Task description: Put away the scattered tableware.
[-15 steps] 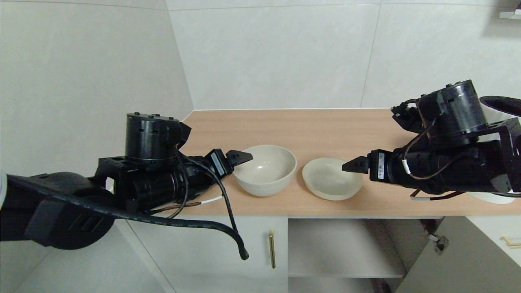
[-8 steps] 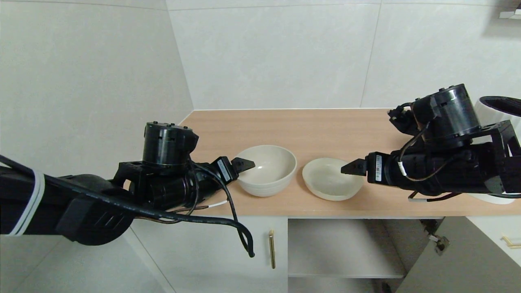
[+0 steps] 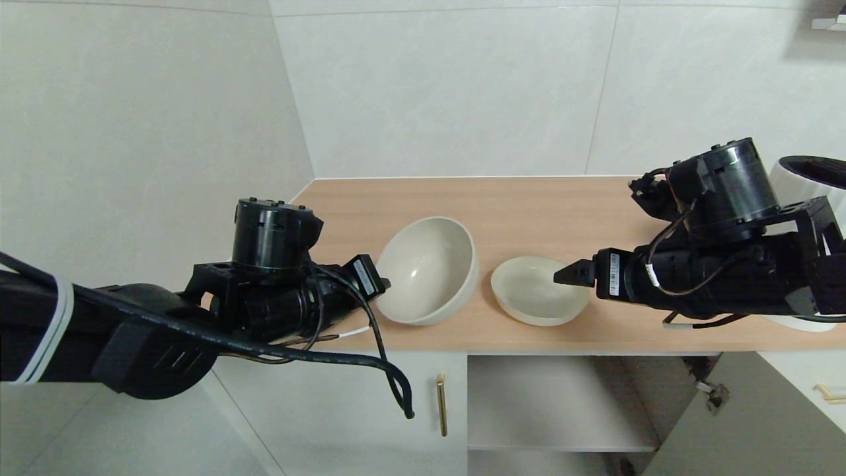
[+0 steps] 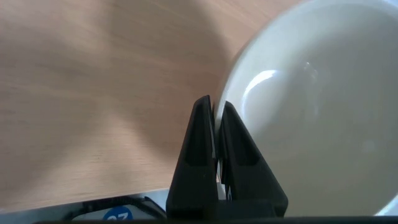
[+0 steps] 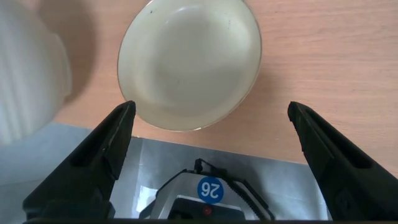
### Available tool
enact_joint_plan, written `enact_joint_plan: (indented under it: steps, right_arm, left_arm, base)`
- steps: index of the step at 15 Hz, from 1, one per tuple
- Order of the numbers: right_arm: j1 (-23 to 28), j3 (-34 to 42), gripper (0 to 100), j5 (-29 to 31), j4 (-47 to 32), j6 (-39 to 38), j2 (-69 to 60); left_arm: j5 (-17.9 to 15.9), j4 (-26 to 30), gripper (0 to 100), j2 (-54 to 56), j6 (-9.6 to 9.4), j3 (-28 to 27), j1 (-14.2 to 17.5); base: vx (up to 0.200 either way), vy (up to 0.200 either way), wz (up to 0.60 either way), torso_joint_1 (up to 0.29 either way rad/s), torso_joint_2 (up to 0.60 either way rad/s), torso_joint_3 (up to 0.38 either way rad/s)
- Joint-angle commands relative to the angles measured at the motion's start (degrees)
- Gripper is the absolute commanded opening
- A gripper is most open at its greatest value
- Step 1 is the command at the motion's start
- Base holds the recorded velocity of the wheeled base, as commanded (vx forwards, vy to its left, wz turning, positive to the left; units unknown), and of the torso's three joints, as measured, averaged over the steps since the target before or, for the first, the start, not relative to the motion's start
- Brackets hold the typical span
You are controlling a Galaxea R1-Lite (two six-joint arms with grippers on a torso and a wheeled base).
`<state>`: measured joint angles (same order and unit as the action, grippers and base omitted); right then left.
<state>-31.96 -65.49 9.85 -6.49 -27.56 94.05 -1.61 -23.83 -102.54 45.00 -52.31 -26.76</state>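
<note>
Pale tiled walls (image 3: 449,86) meeting in a corner behind a wooden countertop (image 3: 529,205). Below, white cabinet door (image 3: 330,423) with brass handle (image 3: 441,404), beside an open compartment (image 3: 548,396).

Both arms are matt black. The left arm (image 3: 132,330) wears a white band (image 3: 56,317) and trails thick black cables (image 3: 370,360) beside thin white and brown wires. The right arm (image 3: 727,284) carries thinner leads with a small white tag (image 3: 656,270). Each wrist bears a squat cylindrical housing (image 3: 272,228) with screw heads on its cap. The left gripper (image 3: 382,284) and right gripper (image 3: 562,275) have black wedge fingers tapering to points, and a white printed label (image 3: 613,271) behind them
</note>
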Motion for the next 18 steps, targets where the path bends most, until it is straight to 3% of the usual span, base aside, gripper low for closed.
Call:
enact_joint_plan:
  steps: [1, 8, 17, 18]
  right_arm:
    - [-0.03, -0.17, 100, 0.78, -0.02, 0.05, 0.7]
    - [-0.03, -2.19, 100, 14.14, 0.68, 0.67, 9.84]
    - [0.06, -2.36, 100, 14.67, 0.77, 0.58, 11.07]
    - [-0.03, -2.36, 0, 14.67, 0.77, 0.58, 10.98]
  left_arm:
    - [-0.06, -0.07, 0, 0.49, 0.0, 0.01, -0.05]
    - [-0.06, 0.01, 0, 0.58, -0.08, 0.01, 0.04]
    - [-0.06, 0.01, 0, 0.58, -0.17, 0.1, 0.04]
    - [-0.06, 0.01, 0, 0.67, -0.17, 0.1, -0.05]
  base:
    - [0.0, 0.0, 0.0, 0.0, 0.0, 0.0]
    - [0.0, 0.0, 0.0, 0.0, 0.0, 0.0]
    - [0.0, 0.0, 0.0, 0.0, 0.0, 0.0]
    - [0.0, 0.0, 0.0, 0.0, 0.0, 0.0]
